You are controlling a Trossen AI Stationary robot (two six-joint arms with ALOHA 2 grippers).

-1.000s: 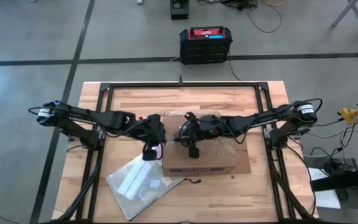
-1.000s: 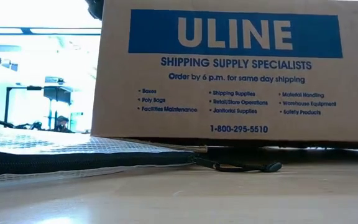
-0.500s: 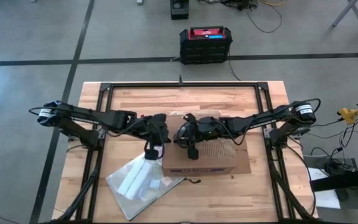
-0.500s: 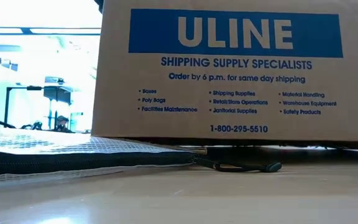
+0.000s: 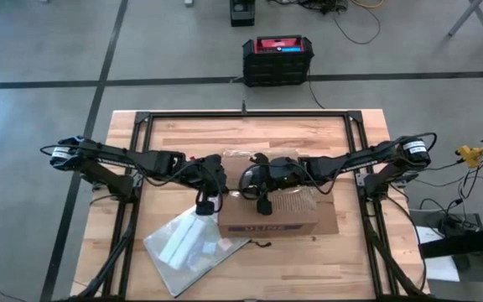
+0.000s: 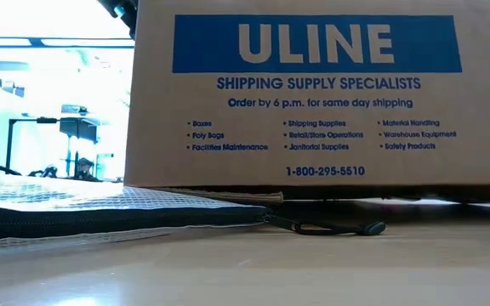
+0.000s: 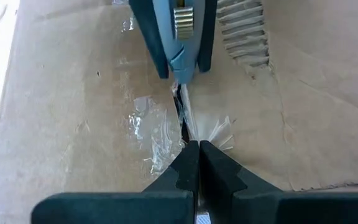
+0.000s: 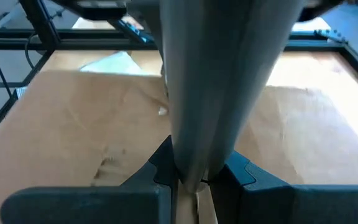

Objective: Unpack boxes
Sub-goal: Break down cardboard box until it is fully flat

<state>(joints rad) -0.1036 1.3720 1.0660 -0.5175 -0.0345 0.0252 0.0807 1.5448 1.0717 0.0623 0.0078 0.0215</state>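
Box point(image 6: 313, 93) lifted slightly | left gripper point(image 7: 192, 146) shut at seam | right gripper point(image 8: 190, 180) pinching flap point(image 8: 210, 74)

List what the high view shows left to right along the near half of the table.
Clear plastic zip bag holding white items → small black zipper pull cord → brown corrugated cardboard box with blue ULINE label.

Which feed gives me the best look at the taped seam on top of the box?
The left wrist view: it looks onto the taped seam, showing torn clear tape and a tool tip there. The right wrist view shows the box top; a grey tool hides the seam. The high view has arms over it. The low view shows only the printed side.
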